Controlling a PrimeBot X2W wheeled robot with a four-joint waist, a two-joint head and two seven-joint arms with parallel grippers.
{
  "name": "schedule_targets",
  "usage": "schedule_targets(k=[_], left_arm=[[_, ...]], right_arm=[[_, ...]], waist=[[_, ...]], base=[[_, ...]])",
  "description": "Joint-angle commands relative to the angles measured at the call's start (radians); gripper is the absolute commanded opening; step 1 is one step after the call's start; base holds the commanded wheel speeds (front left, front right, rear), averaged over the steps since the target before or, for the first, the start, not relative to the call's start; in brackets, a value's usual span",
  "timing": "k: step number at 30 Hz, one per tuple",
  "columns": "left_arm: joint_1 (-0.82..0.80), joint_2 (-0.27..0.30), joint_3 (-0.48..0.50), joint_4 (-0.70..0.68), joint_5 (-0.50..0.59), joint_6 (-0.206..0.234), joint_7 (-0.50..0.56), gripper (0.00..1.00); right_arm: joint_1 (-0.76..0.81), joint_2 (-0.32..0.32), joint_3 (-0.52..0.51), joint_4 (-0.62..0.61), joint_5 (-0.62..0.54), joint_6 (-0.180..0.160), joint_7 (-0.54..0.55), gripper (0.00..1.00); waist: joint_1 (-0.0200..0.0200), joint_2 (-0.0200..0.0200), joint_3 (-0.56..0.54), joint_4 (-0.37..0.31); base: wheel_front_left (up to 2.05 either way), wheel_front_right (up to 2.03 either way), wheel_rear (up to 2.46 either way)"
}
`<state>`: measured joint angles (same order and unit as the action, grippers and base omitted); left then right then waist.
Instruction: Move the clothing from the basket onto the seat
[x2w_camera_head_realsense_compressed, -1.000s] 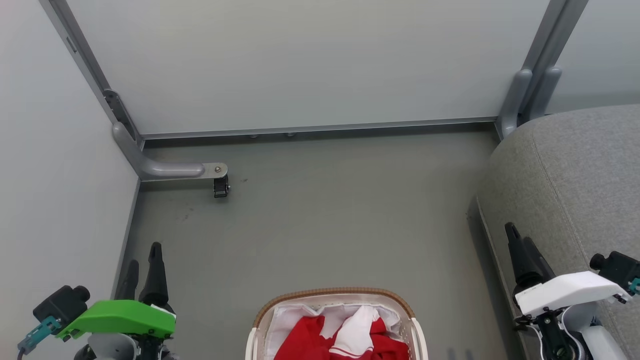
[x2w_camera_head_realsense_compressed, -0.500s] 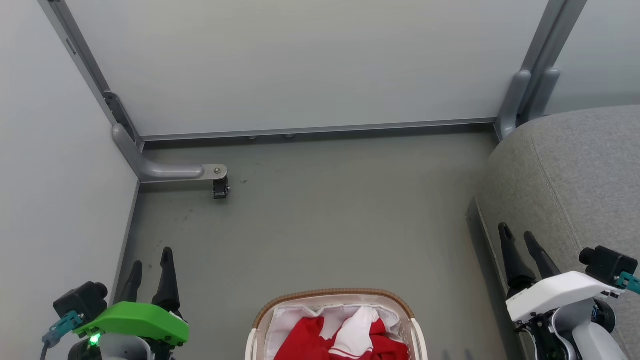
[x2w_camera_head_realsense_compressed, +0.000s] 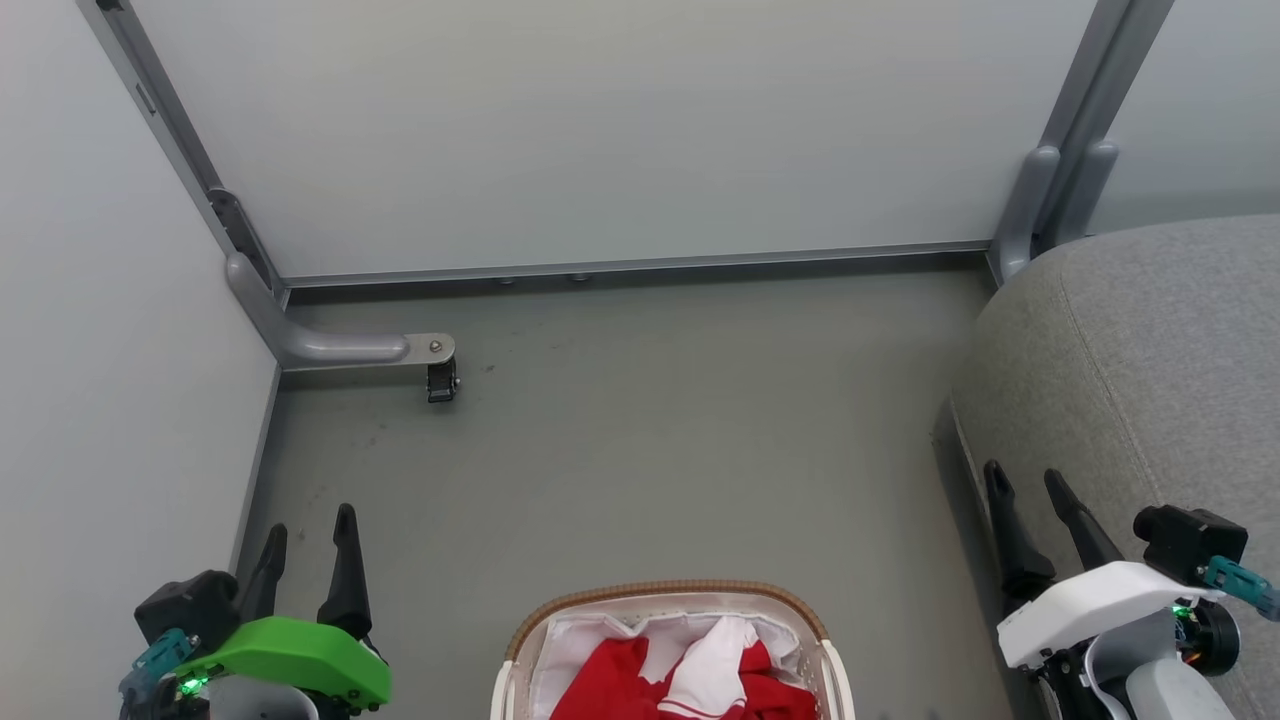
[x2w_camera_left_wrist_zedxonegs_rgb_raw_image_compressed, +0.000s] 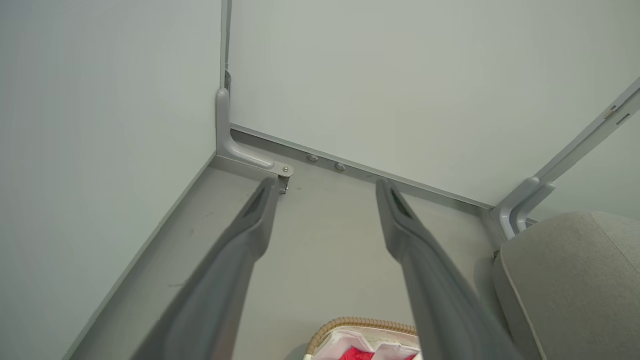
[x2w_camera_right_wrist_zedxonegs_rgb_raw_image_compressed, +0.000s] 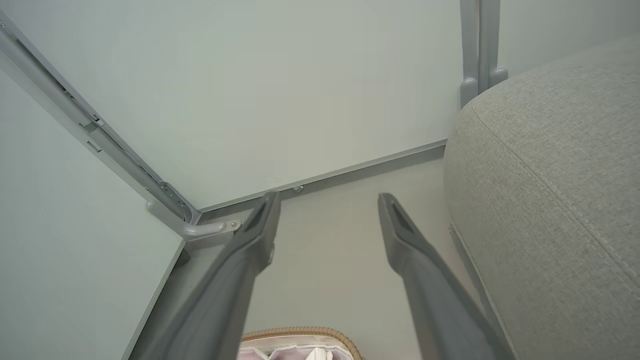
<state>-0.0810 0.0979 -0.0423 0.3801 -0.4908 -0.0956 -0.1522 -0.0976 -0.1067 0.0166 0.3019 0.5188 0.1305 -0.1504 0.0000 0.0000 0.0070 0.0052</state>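
Clothing (x2w_camera_head_realsense_compressed: 615, 690) lies bunched inside the basket (x2w_camera_head_realsense_compressed: 668, 589), a red heap with one white panel folded over its middle and reaching toward the far rim; crumpled and cut off by the picture's lower edge, it shows no long axis that can be told. White liner (x2w_camera_head_realsense_compressed: 585, 640) shows between heap and far rim. The basket stands on the grey floor (x2w_camera_head_realsense_compressed: 650, 440), well apart from the back wall panel (x2w_camera_head_realsense_compressed: 620, 130), with the seat (x2w_camera_head_realsense_compressed: 1150, 350) along the floor's right edge. Left gripper (x2w_camera_head_realsense_compressed: 311, 521) and right gripper (x2w_camera_head_realsense_compressed: 1023, 472) hang either side of the basket, fingers spread wide, gripping nothing
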Motion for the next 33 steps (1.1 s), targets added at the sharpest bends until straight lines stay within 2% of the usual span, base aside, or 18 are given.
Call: schedule_targets(k=[1,11,19,29,33], left_arm=[[0.004,0.002,-0.003,-0.006,0.028,-0.002,-0.009,1.0],[-0.009,0.006,-0.02,0.004,0.131,-0.012,-0.033,1.0],[-0.009,0.003,-0.022,-0.047,0.212,0.002,-0.051,1.0],[-0.004,0.002,-0.013,-0.07,0.294,-0.001,-0.072,1.0],[-0.011,-0.004,-0.041,-0.045,0.322,-0.014,-0.079,1.0]], right_arm=[[0.0,-0.005,0.004,-0.002,-0.025,0.0,-0.011,1.0],[0.008,-0.006,0.008,0.007,-0.124,0.0,-0.034,1.0],[0.001,-0.002,-0.004,0.014,-0.213,0.0,-0.053,1.0],[0.006,0.012,-0.03,-0.081,-0.296,0.0,-0.074,1.0],[0.004,0.015,-0.027,-0.087,-0.325,0.0,-0.082,1.0]], waist=[[0.0,0.0,0.0,-0.001],[0.0,0.0,0.002,-0.006],[0.0,0.0,0.005,-0.011],[0.0,0.0,0.004,-0.011],[0.0,0.0,0.019,-0.013]], base=[[0.0,0.0,0.0],[0.0,0.0,0.0],[0.0,0.0,0.0],[0.0,0.0,0.0],[0.0,0.0,0.0]])
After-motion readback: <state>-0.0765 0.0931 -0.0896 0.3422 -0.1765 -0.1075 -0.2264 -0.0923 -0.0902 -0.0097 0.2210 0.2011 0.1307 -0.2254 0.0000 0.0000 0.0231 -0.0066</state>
